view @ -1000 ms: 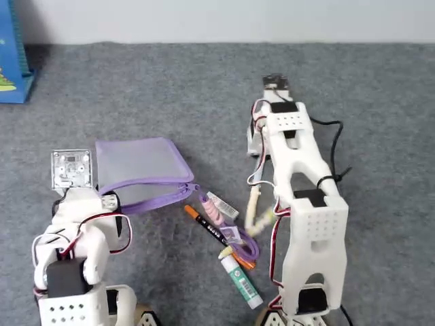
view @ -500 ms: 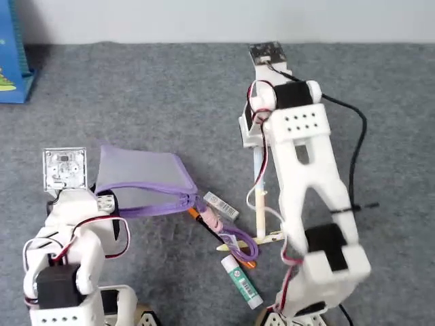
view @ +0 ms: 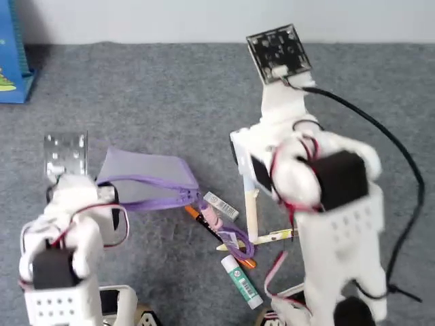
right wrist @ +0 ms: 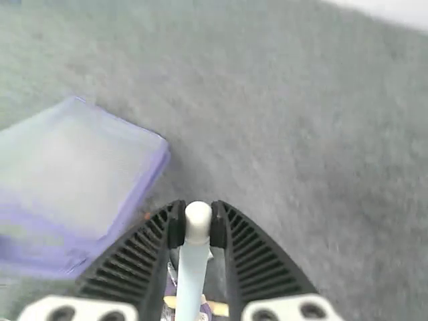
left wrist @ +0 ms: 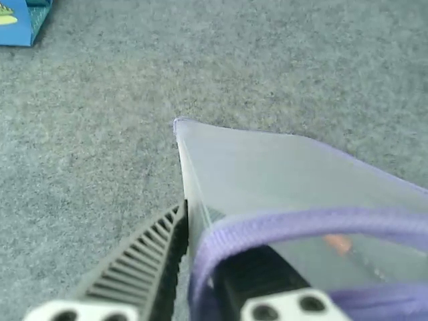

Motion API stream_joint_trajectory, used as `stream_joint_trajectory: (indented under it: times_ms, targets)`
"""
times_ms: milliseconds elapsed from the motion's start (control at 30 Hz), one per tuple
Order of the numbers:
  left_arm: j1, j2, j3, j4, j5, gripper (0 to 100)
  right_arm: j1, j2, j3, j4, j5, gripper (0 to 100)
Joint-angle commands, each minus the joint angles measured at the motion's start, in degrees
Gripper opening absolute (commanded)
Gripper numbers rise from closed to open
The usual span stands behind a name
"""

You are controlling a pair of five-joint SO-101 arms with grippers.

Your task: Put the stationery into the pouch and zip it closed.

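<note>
In the high view the right arm's body covers most of the right hand [right wrist: 198,221], and just the lower length of the pen [view: 251,212] sticks out below it. The small items heaped by the pouch [view: 146,180] mouth overlap, so beyond an orange marker [view: 202,223] and a glue stick [view: 241,278] they are hard to tell apart. In the left wrist view one finger of the left hand [left wrist: 200,251] is veiled behind the pouch wall. That hand is pinched on the pouch's purple rim, holding that edge up off the grey bench [view: 170,88]. The right hand is clamped on the pale pen, whose free end is near the heap, apart from the pouch.
</note>
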Motion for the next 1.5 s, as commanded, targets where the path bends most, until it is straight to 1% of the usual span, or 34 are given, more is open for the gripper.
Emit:
stream_joint_trajectory:
  times_ms: [0, 233, 400, 567, 667, 800, 1067, 1167, 1367, 1467]
  targets:
    - [0.5, 6.9, -5.7, -0.2, 0.5, 1, -2.2, -4.9, -2.5, -1.6, -0.1, 0.8]
    - [0.4, 11.2, -6.7, -1.1, 3.3, 1, -8.2, -9.5, -2.5, -12.4, -5.3, 0.8]
    - [0.3, 19.0, -11.5, -0.4, 3.3, 1, -10.6, -9.4, -1.8, -19.6, -7.9, 0.8]
    - [0.5, 29.0, -19.6, 2.7, 4.5, 1, -10.6, -10.2, 6.4, -32.7, -8.1, 0.8]
    - [0.5, 32.7, -24.1, 4.7, 4.6, 1, -10.6, -10.2, 12.0, -39.7, -8.1, 0.8]
    - [0.5, 34.0, -26.6, 5.5, 4.6, 1, -10.7, -11.3, 18.8, -48.1, -8.1, 0.8]
    - [0.6, 34.2, -26.6, 5.2, 4.6, 1, -13.0, -17.4, 33.6, -66.1, -7.7, 0.8]
    - [0.6, 34.2, -26.6, 5.2, 4.6, 1, -13.6, -18.0, 36.9, -69.6, -7.6, 0.8]
    - [0.6, 34.2, -26.6, 5.4, 4.6, 1, -13.8, -17.8, 42.9, -71.3, -7.6, 0.8]
    - [0.6, 34.2, -26.6, 5.4, 4.6, 1, -13.9, -18.5, 49.3, -75.6, -4.6, 0.8]
